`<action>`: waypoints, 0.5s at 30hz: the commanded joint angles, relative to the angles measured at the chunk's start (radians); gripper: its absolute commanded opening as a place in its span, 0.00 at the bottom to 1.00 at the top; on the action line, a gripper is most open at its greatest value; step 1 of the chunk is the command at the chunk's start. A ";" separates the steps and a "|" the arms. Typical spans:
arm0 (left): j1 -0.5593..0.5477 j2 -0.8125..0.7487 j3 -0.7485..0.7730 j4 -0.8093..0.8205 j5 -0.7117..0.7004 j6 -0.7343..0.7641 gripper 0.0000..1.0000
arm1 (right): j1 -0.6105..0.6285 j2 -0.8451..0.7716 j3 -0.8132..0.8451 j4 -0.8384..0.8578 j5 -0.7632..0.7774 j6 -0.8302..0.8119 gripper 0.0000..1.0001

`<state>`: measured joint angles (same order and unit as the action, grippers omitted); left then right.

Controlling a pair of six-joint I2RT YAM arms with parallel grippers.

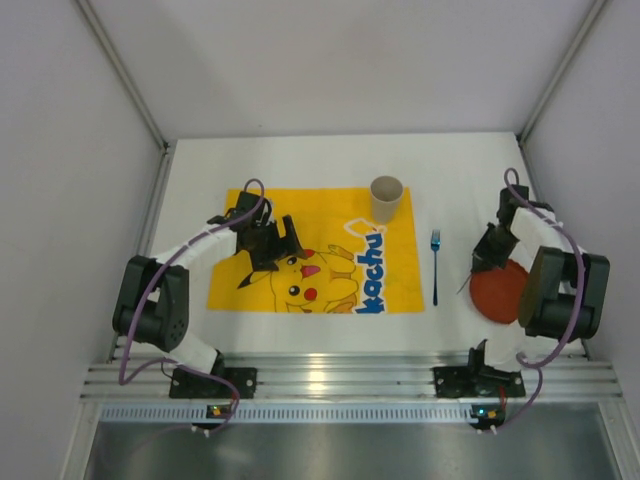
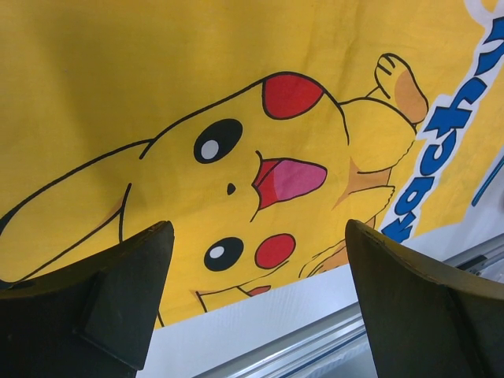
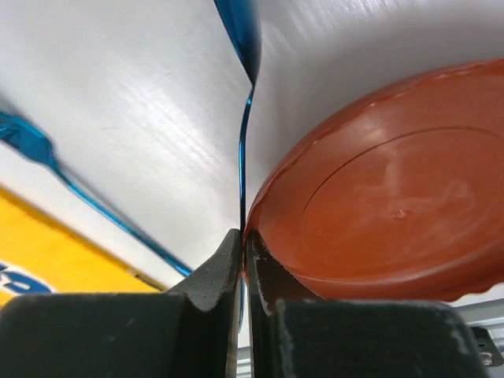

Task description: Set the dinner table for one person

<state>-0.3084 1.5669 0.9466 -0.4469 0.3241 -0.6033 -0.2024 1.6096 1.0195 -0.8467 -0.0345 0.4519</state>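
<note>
The white dinner table (image 1: pixel 300 160) carries a yellow Pikachu-print cloth (image 1: pixel 330 210) with a beige cup (image 1: pixel 386 198) on its far right corner. A blue fork (image 1: pixel 435 265) lies right of the cloth. A red plate (image 1: pixel 495 295) lies at the right. My right gripper (image 1: pixel 480 265) is at the plate's left edge. In the right wrist view it (image 3: pixel 244 244) is shut on a thin blue utensil (image 3: pixel 242 157), seen edge-on, close beside the plate's rim (image 3: pixel 394 197). My left gripper (image 1: pixel 275 235) is open and empty over the cloth (image 2: pixel 157 79).
An aluminium rail (image 1: pixel 340 380) runs along the table's near edge and also shows in the left wrist view (image 2: pixel 331 339). Grey walls close in the left, right and far sides. The fork (image 3: pixel 47 157) lies between the cloth (image 3: pixel 47 268) and the plate.
</note>
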 commanded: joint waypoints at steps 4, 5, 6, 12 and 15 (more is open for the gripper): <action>-0.004 -0.016 0.029 0.024 0.006 -0.009 0.95 | 0.031 -0.157 0.068 -0.074 -0.013 -0.022 0.06; -0.005 -0.015 0.032 0.022 0.006 -0.010 0.95 | 0.034 -0.166 0.064 -0.071 -0.018 -0.022 0.09; -0.005 -0.013 0.037 0.022 0.009 -0.010 0.95 | 0.038 -0.171 0.042 -0.065 -0.021 -0.027 0.12; -0.006 -0.019 0.034 0.024 0.009 -0.027 0.95 | 0.101 -0.100 -0.076 0.055 -0.045 -0.033 0.11; -0.009 -0.036 0.021 0.022 0.009 -0.030 0.95 | 0.132 -0.056 -0.101 0.107 -0.041 -0.028 0.07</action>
<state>-0.3099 1.5665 0.9501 -0.4465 0.3244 -0.6224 -0.1032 1.5154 0.9413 -0.8131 -0.0692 0.4290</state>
